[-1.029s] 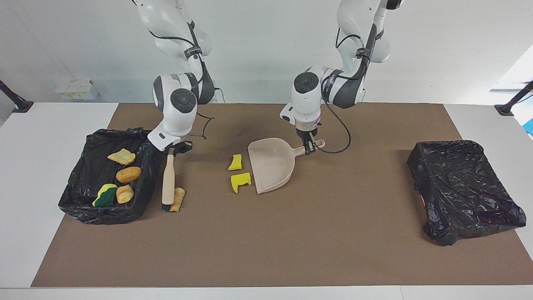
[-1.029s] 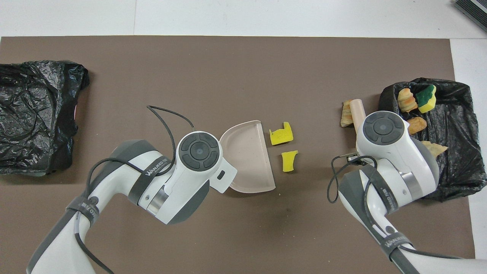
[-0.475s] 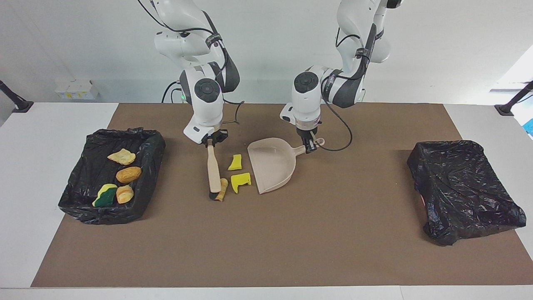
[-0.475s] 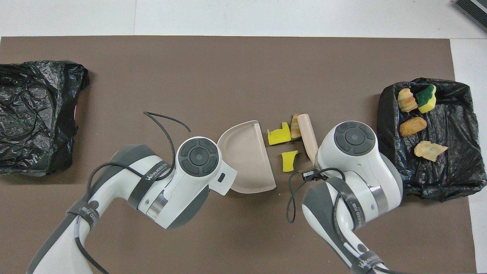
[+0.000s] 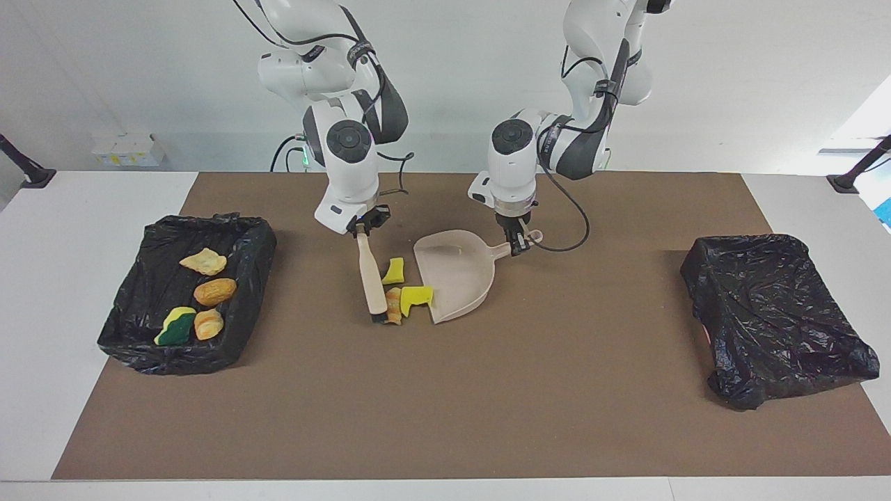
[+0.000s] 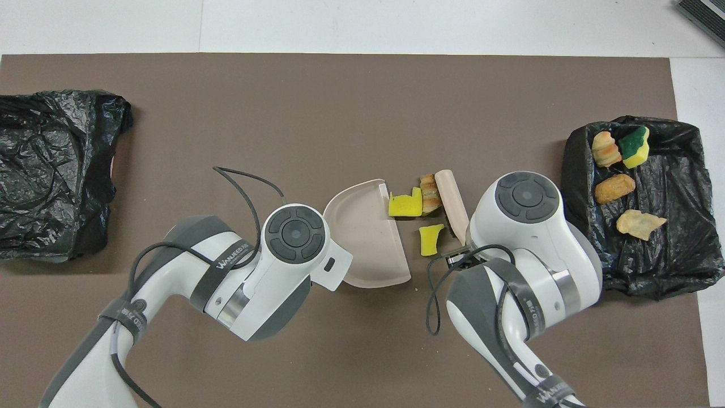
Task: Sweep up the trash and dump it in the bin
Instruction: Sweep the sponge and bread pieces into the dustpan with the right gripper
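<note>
We see the right gripper (image 5: 360,227) pinching the top of the beige wooden-handled brush (image 5: 371,282), whose long axis runs away from the robots, its dark bristle end farthest from them and leaning slightly toward the left arm's end of the table. Beside those bristles a tan striped bread-like lump (image 5: 394,305) touches a bright yellow sponge chunk (image 5: 415,297), which sits at the lip of the beige plastic dustpan (image 5: 456,276). A second, smaller yellow sponge scrap (image 5: 394,271) lies nearer the robots, between brush handle and pan.

The left gripper (image 5: 517,243) is clamped on the dustpan's handle; the pan's open mouth faces the brush.

Four more scraps rest in the black-lined bin (image 5: 132,306) at the right arm's end. A crumpled black bag (image 5: 773,313) covers something at the other end.
</note>
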Tool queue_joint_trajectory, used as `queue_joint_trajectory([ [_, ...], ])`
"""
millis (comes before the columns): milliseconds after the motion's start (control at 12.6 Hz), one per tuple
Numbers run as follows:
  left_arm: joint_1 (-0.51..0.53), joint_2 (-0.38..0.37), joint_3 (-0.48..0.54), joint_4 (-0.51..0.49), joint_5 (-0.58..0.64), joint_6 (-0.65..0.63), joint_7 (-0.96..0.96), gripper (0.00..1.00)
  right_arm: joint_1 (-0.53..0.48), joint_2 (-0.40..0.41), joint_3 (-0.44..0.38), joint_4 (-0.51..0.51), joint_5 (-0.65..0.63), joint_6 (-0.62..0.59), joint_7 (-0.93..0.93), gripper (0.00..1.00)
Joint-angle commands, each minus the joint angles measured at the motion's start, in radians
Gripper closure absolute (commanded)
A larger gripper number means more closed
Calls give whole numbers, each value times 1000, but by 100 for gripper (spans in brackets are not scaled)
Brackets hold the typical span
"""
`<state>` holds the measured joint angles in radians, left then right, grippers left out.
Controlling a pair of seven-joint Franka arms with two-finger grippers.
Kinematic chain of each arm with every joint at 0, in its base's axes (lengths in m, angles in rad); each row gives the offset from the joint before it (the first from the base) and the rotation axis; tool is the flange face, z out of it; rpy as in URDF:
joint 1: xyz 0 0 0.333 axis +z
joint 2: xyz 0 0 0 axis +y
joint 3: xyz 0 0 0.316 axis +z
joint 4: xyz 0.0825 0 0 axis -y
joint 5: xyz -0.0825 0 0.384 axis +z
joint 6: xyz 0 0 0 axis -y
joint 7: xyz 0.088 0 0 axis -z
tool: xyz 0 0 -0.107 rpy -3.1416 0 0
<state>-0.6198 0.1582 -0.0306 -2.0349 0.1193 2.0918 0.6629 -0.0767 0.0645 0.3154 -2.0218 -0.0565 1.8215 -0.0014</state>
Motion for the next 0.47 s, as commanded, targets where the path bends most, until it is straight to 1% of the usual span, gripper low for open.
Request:
queue_joint_trajectory([
  [0, -4, -31, 8, -41, 19, 33, -28, 100, -45, -49, 10, -122, 15, 122, -29, 100],
  [79, -4, -31, 8, -41, 19, 31, -28, 100, -34, -48, 11, -150, 27, 146, -8, 100],
  [158, -4, -31, 8, -41, 19, 31, -28, 100, -8, -40, 14, -172, 30, 174, 51, 100],
  [237, -4, -31, 9, -45, 19, 33, -28, 100, 42, -31, 13, -178, 32, 202, 110, 100],
  [396, -3, -32, 8, -48, 19, 33, -28, 100, 99, -9, 14, -184, 44, 219, 193, 100],
])
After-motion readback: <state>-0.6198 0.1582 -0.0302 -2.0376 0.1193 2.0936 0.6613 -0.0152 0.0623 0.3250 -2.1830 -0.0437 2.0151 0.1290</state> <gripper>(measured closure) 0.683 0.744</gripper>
